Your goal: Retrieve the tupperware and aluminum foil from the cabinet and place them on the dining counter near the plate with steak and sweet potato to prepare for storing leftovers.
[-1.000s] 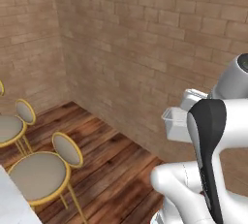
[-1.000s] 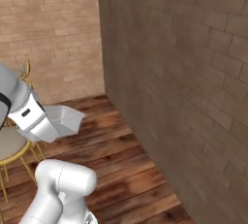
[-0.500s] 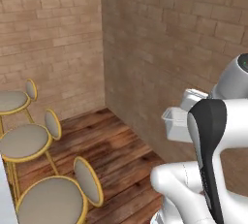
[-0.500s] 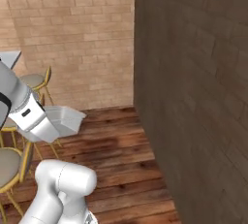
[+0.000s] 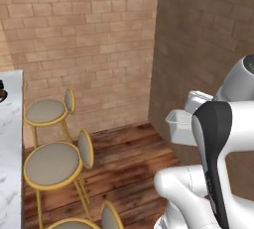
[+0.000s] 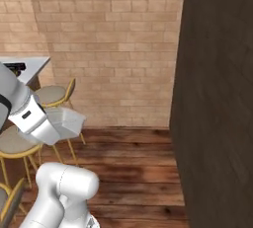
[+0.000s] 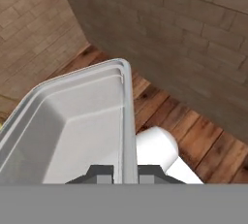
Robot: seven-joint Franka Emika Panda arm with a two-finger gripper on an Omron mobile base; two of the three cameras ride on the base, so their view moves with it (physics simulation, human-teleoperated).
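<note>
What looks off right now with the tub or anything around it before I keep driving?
Nothing stands out. The pincer is shut on one wall of the tupperware, which is empty and carried off the floor. The stools stand upright beside the dining counter, and nothing is spilled on the wood floor.
</note>
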